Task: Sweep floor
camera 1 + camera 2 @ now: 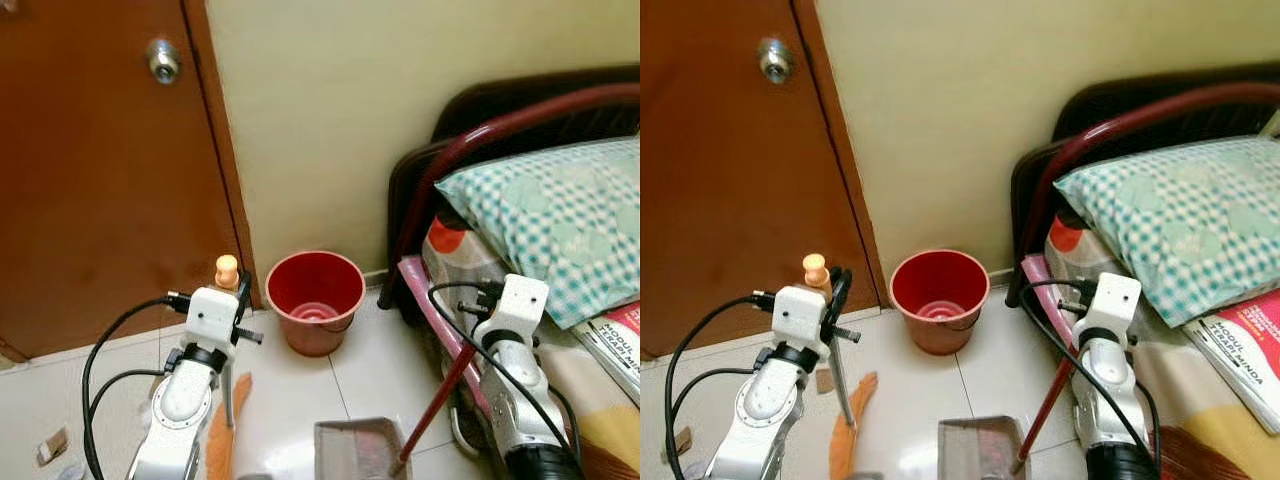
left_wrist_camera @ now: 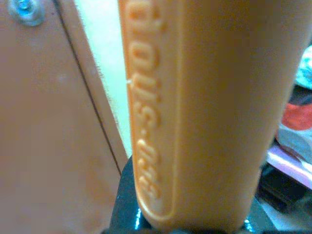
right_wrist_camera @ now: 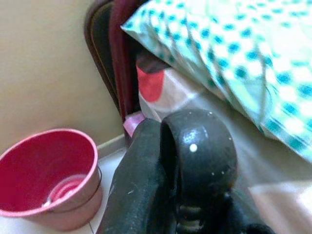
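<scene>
Between the door [image 1: 100, 170] and the bed [image 1: 600, 380], on the tiled floor [image 1: 370, 360], sits a red bucket [image 1: 315, 297] against the wall. Left tool [image 1: 832, 300] is closed on the orange broom [image 1: 816, 268], whose knobbed handle end pokes up just above the wrist and whose orange lower part runs down to the floor beside that arm; the left wrist view has the embossed handle pressed right up to the lens. Right tool [image 3: 165, 161] appears clamped on the dark red stick [image 1: 1045, 415] of the dustpan [image 1: 975, 448], which rests on the floor near the bucket.

Risks, as I judge them: the space is tight. A wide broom stroke could knock the bucket over or strike the door. The dustpan stick stands close to the bed frame [image 1: 420, 230] and could catch on it or on the right arm's cable. Small scraps [image 1: 52, 446] lie near the door; tilting the dustpan would spill anything gathered.
</scene>
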Motion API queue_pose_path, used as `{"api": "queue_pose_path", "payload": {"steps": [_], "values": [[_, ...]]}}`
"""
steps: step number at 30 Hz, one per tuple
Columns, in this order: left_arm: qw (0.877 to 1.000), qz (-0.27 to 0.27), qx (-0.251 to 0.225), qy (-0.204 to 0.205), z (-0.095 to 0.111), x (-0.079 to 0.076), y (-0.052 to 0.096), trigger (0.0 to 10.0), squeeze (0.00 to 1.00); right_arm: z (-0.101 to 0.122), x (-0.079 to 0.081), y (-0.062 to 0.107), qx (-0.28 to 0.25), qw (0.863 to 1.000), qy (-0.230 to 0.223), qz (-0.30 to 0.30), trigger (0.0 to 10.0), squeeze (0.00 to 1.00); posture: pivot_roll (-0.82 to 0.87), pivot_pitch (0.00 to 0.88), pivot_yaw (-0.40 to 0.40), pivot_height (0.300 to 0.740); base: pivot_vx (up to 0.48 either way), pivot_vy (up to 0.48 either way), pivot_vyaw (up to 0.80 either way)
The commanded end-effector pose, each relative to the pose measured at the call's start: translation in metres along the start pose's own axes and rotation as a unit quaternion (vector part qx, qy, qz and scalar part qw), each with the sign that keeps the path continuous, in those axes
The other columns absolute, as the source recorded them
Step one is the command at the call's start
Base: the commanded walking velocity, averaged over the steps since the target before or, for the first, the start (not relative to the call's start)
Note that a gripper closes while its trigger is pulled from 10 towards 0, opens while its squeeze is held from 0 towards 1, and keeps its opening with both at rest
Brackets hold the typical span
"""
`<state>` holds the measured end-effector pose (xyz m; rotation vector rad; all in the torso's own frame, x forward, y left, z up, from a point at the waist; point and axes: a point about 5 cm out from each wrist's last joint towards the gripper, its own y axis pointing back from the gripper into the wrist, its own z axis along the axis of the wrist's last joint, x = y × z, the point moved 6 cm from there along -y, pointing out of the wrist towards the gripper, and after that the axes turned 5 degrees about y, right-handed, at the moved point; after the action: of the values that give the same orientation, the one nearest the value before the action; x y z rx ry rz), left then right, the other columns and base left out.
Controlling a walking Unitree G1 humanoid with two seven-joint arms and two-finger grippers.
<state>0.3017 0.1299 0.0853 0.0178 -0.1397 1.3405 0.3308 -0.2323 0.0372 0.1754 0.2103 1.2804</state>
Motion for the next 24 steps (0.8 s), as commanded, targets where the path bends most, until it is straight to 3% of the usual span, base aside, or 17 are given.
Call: {"api": "queue_pose_path", "payload": {"steps": [1, 7, 11, 24], "values": [[1.0, 0.002, -0.021, -0.011, 0.012, 0.005, -0.003, 10.0, 0.0, 0.013, 0.005, -0.003, -0.019, 1.0, -0.007, 0.007, 10.0, 0.0, -0.03, 0.0, -0.014, 0.74, 0.251, 0.379, 0.0], [1.0, 0.002, -0.022, -0.012, 0.012, 0.006, -0.005, 10.0, 0.0, 0.034, 0.006, -0.006, -0.056, 0.998, -0.012, 0.012, 10.0, 0.0, -0.03, 0.0, -0.015, 0.74, 0.25, 0.378, 0.0], [1.0, 0.0, -0.023, -0.011, 0.013, 0.004, -0.007, 10.0, 0.0, 0.035, 0.006, -0.009, -0.056, 0.998, -0.006, 0.012, 10.0, 0.0, -0.03, 0.0, -0.019, 0.74, 0.125, 0.363, 0.0], [0.999, -0.006, -0.03, -0.016, 0.019, 0.002, -0.007, 10.0, 0.0, 0.024, 0.01, -0.007, -0.04, 0.999, 0.001, 0.01, 10.0, 0.0, -0.03, 0.0, -0.008, 0.74, 0.0, 0.0, 0.0]]}}
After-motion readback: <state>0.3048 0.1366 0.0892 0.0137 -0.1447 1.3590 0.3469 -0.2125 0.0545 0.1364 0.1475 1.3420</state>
